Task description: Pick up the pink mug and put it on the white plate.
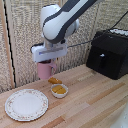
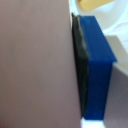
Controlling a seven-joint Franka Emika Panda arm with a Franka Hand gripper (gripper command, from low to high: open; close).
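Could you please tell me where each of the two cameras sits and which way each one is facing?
Exterior view: off the arm, looking across the wooden table at the white platter, small bowl and black appliance; arm and gripper show.
Wrist view: on the wrist, looking close along a blue finger pressed against the pink mug.
Shared: the pink mug and gripper.

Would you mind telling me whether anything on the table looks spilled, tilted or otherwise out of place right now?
One oddity: an orange piece lies on the wooden table beside the small white bowl, like the bowl's orange contents. The pink mug hangs upright under the tool, and the white platter lies flat and bare.
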